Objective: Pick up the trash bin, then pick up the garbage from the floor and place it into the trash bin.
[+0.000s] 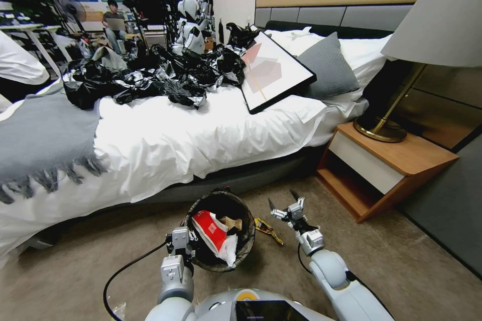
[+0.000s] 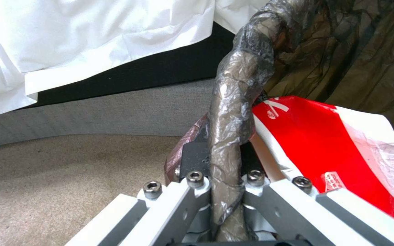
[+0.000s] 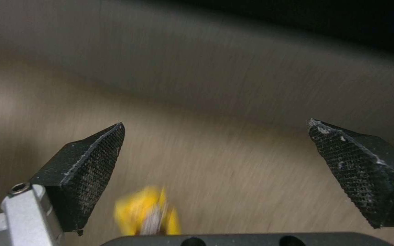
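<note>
Left gripper (image 2: 226,191) clamped on bin (image 1: 247,246) rim at lower centre; right gripper (image 1: 282,201) spread wide above yellow wrapper (image 3: 146,213), blurred from the wrist, clearer overhead.

Bag-lined trash bin (image 1: 221,230) holds red-white wrapper (image 1: 213,230) — yellow wrapper (image 1: 267,230) on carpet beside it.

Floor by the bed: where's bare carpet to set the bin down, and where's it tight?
Free: the carpet right of the right gripper, bordered by the nightstand, and the stretch left of the trash bin below the bed's overhang. Tight: the gap between bin and right gripper, where a yellow wrapper lies. The left gripper clamps the bin's rim.
</note>
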